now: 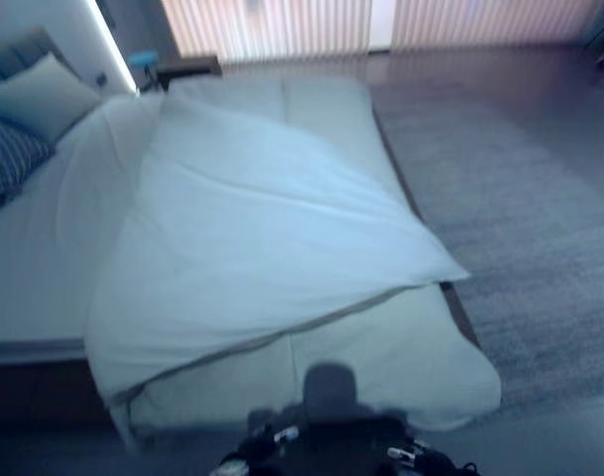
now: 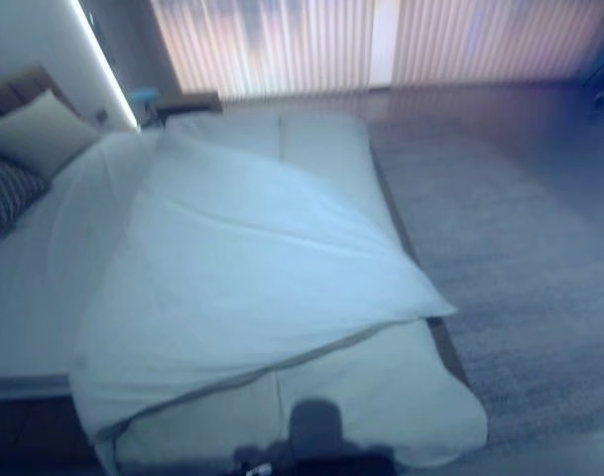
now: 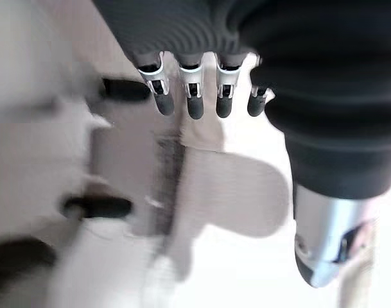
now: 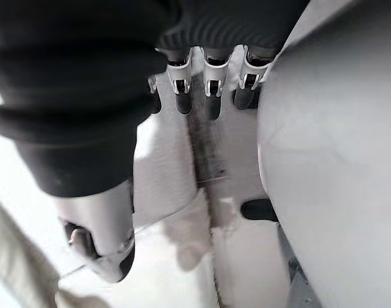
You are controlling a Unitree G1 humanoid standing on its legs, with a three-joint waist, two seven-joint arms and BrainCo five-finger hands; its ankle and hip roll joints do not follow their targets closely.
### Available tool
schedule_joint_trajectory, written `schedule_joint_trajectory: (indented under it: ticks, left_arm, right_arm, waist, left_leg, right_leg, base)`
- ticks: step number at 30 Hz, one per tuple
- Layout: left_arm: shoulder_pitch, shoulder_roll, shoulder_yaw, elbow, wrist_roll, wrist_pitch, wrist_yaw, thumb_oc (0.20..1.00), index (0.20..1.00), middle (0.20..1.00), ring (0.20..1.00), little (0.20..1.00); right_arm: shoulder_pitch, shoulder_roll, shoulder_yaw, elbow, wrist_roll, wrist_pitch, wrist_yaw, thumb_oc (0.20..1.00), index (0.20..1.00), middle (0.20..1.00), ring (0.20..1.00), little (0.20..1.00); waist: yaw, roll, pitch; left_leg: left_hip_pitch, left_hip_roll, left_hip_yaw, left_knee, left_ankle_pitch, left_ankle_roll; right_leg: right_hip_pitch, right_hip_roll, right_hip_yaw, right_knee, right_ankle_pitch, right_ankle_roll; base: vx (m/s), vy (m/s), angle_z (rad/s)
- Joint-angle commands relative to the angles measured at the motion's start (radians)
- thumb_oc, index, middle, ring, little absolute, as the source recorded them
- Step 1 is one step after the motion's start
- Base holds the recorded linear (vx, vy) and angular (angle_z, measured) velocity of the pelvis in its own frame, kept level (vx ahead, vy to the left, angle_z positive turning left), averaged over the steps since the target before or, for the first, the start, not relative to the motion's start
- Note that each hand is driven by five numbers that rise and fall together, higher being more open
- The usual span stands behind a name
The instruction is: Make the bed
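A white duvet (image 1: 262,228) lies skewed across the bed (image 1: 381,367), one corner pointing to the right edge and its lower hem running slantwise. The pale mattress cover is bare at the foot and at the far right. At the head on the left, a plain pillow (image 1: 44,94) and a patterned pillow (image 1: 9,154) rest on the sheet. My left hand (image 3: 195,102) hangs with relaxed fingers over the foot of the bed, holding nothing. My right hand (image 4: 211,77) also hangs open and empty, next to a pale rounded surface (image 4: 336,160).
A grey rug (image 1: 520,218) covers the floor to the right of the bed. A dark nightstand (image 1: 187,67) stands at the far corner beside the headboard. Striped curtains (image 1: 282,25) run along the back wall.
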Motion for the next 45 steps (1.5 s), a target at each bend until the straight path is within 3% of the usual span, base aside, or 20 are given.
schedule_joint_trajectory:
  ticks: [1,7,11,17,31,45]
  left_arm:
    - [-0.154,-0.015,0.075,-0.013,-0.194,-0.074,0.035,1.0,1.0,1.0,1.0,1.0]
    - [-0.25,0.0,0.177,-0.119,-0.363,-0.145,0.115,1.0,1.0,1.0,1.0,1.0]
    - [-0.296,0.019,0.225,-0.197,-0.426,-0.174,0.105,1.0,1.0,1.0,1.0,1.0]
    - [-0.402,0.043,0.282,-0.247,-0.547,-0.221,0.146,1.0,1.0,1.0,1.0,1.0]
    - [-0.718,0.156,0.354,-0.156,-0.658,-0.273,0.241,1.0,1.0,1.0,1.0,1.0]
    - [-0.882,0.288,0.395,-0.103,-0.682,-0.342,0.317,1.0,1.0,1.0,1.0,1.0]
  right_arm:
    - [-0.057,0.018,-0.006,-0.073,0.117,-0.044,-0.002,1.0,1.0,1.0,1.0,1.0]
    - [-0.057,0.014,-0.016,-0.197,0.24,-0.046,0.002,1.0,1.0,1.0,1.0,1.0]
    - [-0.058,0.02,-0.038,-0.278,0.37,-0.035,0.038,1.0,1.0,1.0,1.0,1.0]
    - [-0.07,0.012,-0.019,-0.363,0.411,-0.026,0.03,1.0,1.0,1.0,1.0,1.0]
    - [-0.036,-0.029,0.037,-0.469,0.419,-0.021,0.012,1.0,1.0,1.0,1.0,1.0]
    - [-0.005,-0.036,0.049,-0.482,0.403,-0.023,-0.016,1.0,1.0,1.0,1.0,1.0]
  waist:
    - [-0.018,-0.048,0.085]
    - [-0.032,-0.075,0.128]
    - [-0.041,-0.091,0.16]
    - [-0.059,-0.101,0.179]
    - [-0.12,-0.114,0.169]
    - [-0.142,-0.125,0.134]
  left_leg:
    - [-0.103,-0.014,0.061,0.076,0.012,0.011]
    - [-0.267,0.007,0.065,0.266,-0.053,0.01]
    - [-0.36,0.02,0.065,0.364,-0.094,0.01]
    - [-0.491,0.034,0.066,0.487,-0.133,0.012]
    - [-0.622,0.058,0.078,0.568,-0.173,0.016]
    - [-0.657,0.07,0.083,0.58,-0.18,0.009]
  right_leg:
    - [-0.14,-0.036,-0.008,0.159,-0.043,0.052]
    - [-0.271,-0.046,-0.006,0.284,-0.08,0.05]
    - [-0.364,-0.044,0.006,0.35,-0.095,0.045]
    - [-0.492,-0.048,0.021,0.442,-0.11,0.041]
    - [-0.629,-0.029,0.052,0.47,-0.107,0.044]
    - [-0.666,-0.018,0.063,0.453,-0.088,0.055]
  base:
    - [-0.22,0.033,0.05]
    - [-0.08,0.008,0.1]
    - [-0.06,0.011,-0.01]
    - [-0.04,0.021,-0.04]
    - [0.03,0.023,-0.09]
    - [0.03,0.005,-0.07]
